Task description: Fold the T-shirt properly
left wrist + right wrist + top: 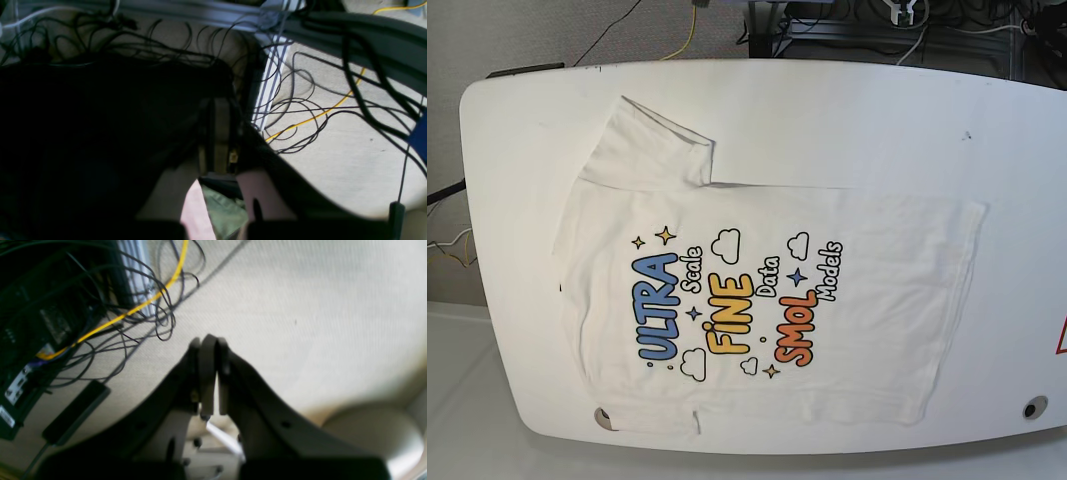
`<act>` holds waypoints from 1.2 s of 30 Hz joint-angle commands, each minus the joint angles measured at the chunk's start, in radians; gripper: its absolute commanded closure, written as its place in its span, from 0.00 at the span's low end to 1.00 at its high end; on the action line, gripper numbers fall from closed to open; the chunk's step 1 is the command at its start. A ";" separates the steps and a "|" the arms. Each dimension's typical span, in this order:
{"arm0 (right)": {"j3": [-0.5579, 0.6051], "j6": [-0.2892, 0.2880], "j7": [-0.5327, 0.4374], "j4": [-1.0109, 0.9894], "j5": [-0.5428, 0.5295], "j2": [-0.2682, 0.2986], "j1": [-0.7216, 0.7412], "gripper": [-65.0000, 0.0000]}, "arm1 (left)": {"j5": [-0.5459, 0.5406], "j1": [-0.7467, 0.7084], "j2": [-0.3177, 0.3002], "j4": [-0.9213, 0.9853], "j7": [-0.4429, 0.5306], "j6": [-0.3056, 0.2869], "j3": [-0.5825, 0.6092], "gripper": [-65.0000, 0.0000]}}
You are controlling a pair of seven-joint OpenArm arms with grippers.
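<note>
1. Nearest each wrist camera are its own dark fingers: the left gripper (220,126) is pressed together on nothing, and the right gripper (211,373) is likewise pressed together and empty.
2. Both grippers hang over the carpet floor (300,306), away from the table; neither appears in the base view.
3. One T-shirt (757,300) lies flat, print up, on the one white table (847,110), covering most of its middle.
4. Relative to the T-shirt, one sleeve (652,145) spreads toward the table's far edge; the other sleeve reaches the near edge.
5. Three large coloured words show on it: blue "ULTRA", yellow "FiNE", orange "SMOL".
6. One yellow cable (317,115) crosses the floor among many black cables.
</note>
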State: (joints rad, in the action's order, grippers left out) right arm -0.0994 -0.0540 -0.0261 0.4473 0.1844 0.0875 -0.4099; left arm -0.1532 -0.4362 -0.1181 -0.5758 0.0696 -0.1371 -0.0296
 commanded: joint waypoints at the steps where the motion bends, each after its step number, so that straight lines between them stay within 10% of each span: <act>1: 0.006 0.007 0.001 0.066 -0.002 0.033 -0.072 1.00 | -0.008 -0.080 -0.030 -0.099 0.012 -0.026 -0.005 1.00; 8: 0.011 0.006 0.017 0.186 -0.010 0.064 -0.160 1.00 | -0.009 -0.176 -0.047 -0.260 -0.026 -0.129 -0.045 1.00; 10: 0.005 0.006 0.024 0.253 -0.008 0.081 -0.214 1.00 | -0.031 -0.231 -0.049 -0.375 -0.055 -0.259 -0.110 1.00; 16: 0.000 0.002 0.023 0.337 -0.009 0.088 -0.285 1.00 | -0.064 -0.301 -0.050 -0.510 -0.064 -0.406 -0.163 1.00; 36: 0.008 -0.011 0.090 0.612 -0.172 0.086 -0.467 1.00 | -0.122 -0.450 -0.037 -0.724 -0.082 -0.341 -0.188 1.00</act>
State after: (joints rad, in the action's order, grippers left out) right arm -0.0906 -0.0631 0.0708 1.0126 0.0292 0.1566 -0.8345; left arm -0.2531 -0.8375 -0.1482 -1.2476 -0.0219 -0.4728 -0.2050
